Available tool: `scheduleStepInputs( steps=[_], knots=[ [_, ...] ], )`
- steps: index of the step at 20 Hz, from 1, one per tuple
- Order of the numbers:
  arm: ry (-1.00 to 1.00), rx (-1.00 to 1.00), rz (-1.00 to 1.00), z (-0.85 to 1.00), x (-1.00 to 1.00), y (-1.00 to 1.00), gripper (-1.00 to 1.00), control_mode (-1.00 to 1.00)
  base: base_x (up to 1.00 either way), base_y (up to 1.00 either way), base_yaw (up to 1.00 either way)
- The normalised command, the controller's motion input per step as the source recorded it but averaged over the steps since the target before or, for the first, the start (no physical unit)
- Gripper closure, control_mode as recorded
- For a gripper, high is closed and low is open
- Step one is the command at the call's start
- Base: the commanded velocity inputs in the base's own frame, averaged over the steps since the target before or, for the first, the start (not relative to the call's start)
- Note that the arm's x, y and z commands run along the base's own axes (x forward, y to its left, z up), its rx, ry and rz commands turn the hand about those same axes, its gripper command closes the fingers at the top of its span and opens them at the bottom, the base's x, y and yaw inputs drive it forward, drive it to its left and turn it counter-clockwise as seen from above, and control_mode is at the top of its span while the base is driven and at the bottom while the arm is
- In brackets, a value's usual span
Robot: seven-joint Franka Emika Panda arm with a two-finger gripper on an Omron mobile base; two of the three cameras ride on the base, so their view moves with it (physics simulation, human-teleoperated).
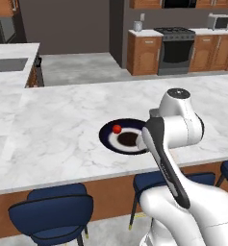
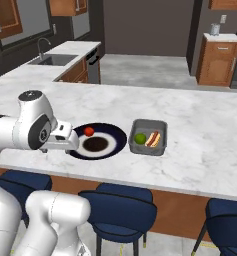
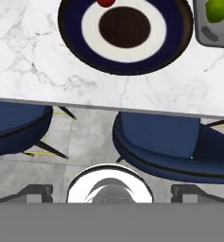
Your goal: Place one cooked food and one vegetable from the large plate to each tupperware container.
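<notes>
Food sits in one grey tupperware container (image 2: 148, 137) already: a green vegetable (image 2: 139, 138) and a hot dog (image 2: 153, 139) lie inside it, side by side. That tray is just beside the large plate (image 2: 117, 139), on the marble counter (image 2: 200, 135). On the plate there is a small red tomato (image 2: 89, 131) near the rim and a round dark brown pattern in the middle. So the grey tray has its one cooked food and one vegetable, and another tray I cannot see here. The gripper (image 3: 111, 189) hangs near the plate, out past the counter edge above the blue stools (image 3: 160, 142), with its fingers wide apart and nothing in them
</notes>
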Motion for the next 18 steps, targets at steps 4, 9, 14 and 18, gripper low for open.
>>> scheduleStepInputs(
  steps=[4,9,14,18],
  knots=[
    [-0.04,0.00,0.00,0.00,0.33,0.10,-1.00,-1.00,0.30,0.09,0.00],
    [-0.03,0.00,0.00,0.00,0.95,0.21,-1.00,-1.00,0.00,0.00,0.00],
    [-0.01,0.00,0.00,0.00,0.99,0.03,-1.00,-1.00,0.00,0.00,0.00],
    [0.00,0.00,0.00,-0.16,1.00,0.00,-1.00,-1.00,0.00,0.00,0.00]
  ],
)
